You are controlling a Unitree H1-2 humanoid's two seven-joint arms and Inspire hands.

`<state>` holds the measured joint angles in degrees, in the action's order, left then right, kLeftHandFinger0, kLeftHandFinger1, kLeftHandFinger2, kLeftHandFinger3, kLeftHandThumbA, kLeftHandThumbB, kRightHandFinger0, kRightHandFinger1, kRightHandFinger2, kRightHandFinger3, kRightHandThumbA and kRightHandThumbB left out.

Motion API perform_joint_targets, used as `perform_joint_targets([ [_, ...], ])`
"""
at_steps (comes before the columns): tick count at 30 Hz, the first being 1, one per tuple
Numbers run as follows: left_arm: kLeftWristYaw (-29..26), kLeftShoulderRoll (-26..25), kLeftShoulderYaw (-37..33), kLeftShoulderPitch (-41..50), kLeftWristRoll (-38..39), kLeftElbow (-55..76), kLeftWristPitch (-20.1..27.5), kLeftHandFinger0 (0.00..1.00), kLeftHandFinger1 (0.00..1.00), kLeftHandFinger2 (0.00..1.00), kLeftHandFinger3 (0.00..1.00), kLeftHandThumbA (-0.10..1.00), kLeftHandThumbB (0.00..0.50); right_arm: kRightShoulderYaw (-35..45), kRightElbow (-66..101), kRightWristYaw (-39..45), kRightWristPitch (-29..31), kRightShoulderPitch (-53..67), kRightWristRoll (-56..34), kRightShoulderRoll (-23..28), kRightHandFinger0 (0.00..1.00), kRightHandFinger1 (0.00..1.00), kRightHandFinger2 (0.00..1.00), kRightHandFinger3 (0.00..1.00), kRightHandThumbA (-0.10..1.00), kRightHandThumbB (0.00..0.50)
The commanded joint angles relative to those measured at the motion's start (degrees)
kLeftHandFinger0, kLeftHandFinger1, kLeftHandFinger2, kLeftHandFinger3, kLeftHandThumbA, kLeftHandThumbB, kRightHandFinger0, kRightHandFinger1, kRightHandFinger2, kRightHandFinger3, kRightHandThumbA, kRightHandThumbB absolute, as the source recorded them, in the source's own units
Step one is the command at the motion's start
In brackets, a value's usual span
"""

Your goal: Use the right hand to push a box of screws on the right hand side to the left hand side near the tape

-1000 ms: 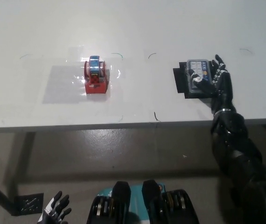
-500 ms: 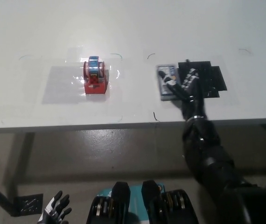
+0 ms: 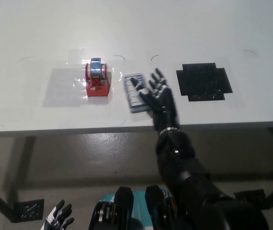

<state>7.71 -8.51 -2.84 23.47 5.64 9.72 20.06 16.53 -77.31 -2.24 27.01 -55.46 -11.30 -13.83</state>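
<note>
The push is near its end — the flat grey box of screws (image 3: 134, 92) lies on the white table (image 3: 184, 28) just right of the red tape dispenser (image 3: 98, 79), well clear of the black mat (image 3: 204, 81). The black right hand (image 3: 158, 93), fingers spread and gripping nothing, presses flat against the box's right side. The next move probably calls for only a short nudge toward the dispenser, then lifting off — the white left hand (image 3: 57, 219) rests far below the dispenser, fingers apart.

Box of screws beside the tape dispenser

The box of screws (image 3: 135, 92), a flat grey rectangular case with a blue-and-white label, lies flat on the white table (image 3: 31, 110), long side running near to far and slightly skewed. It sits just right of the tape (image 3: 97, 78), a blue roll upright in a red dispenser, with a narrow gap between them.
</note>
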Motion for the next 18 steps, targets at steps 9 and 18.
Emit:
perform_joint_targets([
  [9, 1.45, -0.41, 0.03, 1.13, 2.39, 1.81, 1.15, 1.00, 1.00, 1.00, 1.00, 0.68, 0.199, 5.51, -1.68, 0.78, -3.53, -2.56, -7.51, -4.99, 1.00, 1.00, 1.00, 1.00, 1.00, 0.229],
  [18, 1.77, -0.49, -0.06, 0.76, 3.84, 2.36, 0.58, 1.00, 1.00, 1.00, 1.00, 0.62, 0.194, 15.97, -1.79, -0.60, -2.46, -4.55, -15.55, -7.57, 1.00, 1.00, 1.00, 1.00, 1.00, 0.189],
])
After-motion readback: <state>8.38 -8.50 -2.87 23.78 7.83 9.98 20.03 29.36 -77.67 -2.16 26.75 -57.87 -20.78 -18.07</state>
